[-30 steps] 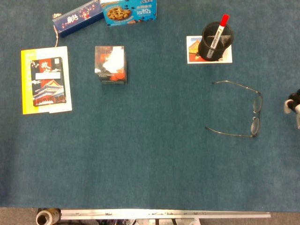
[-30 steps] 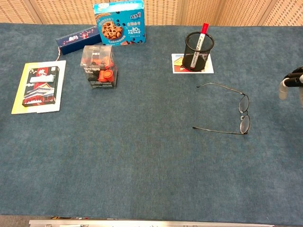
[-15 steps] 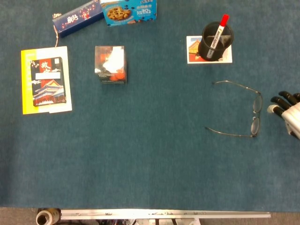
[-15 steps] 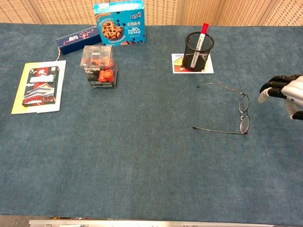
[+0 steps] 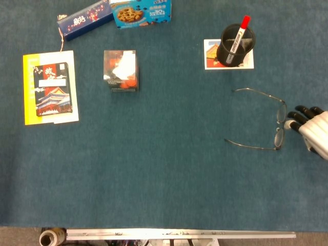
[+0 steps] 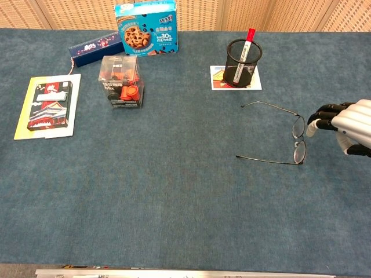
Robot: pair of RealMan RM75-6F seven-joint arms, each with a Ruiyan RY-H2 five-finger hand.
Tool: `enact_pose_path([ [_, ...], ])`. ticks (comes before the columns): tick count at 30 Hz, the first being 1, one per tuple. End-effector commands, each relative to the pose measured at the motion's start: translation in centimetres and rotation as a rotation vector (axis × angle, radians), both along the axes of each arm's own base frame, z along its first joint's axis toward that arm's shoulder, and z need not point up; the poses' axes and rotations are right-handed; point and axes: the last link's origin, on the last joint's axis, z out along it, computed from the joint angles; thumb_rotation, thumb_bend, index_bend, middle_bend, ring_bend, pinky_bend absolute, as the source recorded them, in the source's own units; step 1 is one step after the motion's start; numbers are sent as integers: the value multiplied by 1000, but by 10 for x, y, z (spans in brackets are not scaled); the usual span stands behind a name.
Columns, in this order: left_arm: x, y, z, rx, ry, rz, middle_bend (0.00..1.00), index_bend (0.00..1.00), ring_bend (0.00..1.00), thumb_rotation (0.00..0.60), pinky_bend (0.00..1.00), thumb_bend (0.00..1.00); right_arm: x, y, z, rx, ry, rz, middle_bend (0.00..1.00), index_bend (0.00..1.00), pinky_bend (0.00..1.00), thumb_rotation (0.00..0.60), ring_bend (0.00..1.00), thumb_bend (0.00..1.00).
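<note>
At far left on the blue table (image 5: 164, 184) lies a yellow-edged booklet (image 5: 50, 88) with a dark picture card on top. Behind it, along the far edge, sits a long navy box (image 5: 84, 19), and next to that stands a cookie box (image 5: 141, 12) that overlaps the navy box's right end in the head view. Nearer the middle-left, apart from the others, stands a small clear cube (image 5: 121, 70) with orange and black contents. Right of centre, a black mesh cup (image 5: 237, 45) rests on a printed card (image 5: 211, 54); a red-capped marker (image 5: 238, 38) leans in the cup, tip up and to the right.

Glasses (image 5: 268, 120) lie unfolded on the cloth in front of the cup, well apart from it. Lenses face the right edge; both temple arms run leftward, spread wide.

Right hand (image 5: 309, 129) enters from the right edge, level with the glasses. Its dark fingertips (image 5: 297, 114) point left and reach just beside the lens frame; in the chest view the fingertips (image 6: 317, 117) sit close to the upper lens. Contact cannot be told from either view. Fingers lie side by side, slightly curled, holding nothing.

Left hand shows in neither view.
</note>
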Motion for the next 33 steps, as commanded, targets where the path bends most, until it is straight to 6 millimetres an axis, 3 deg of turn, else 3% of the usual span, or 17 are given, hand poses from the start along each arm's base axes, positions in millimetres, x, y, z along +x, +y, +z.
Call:
enact_pose_path([
  [1, 0, 0, 0, 0, 0, -1, 516, 445, 495, 600, 627, 521, 1, -2, -4, 11, -3, 4, 240, 326, 284, 600, 153, 1000],
  [33, 2, -2, 2, 2, -7, -5, 516, 446, 496, 600, 627, 521, 2, -10, -23, 56, -5, 10, 241, 327, 281, 600, 153, 1000],
])
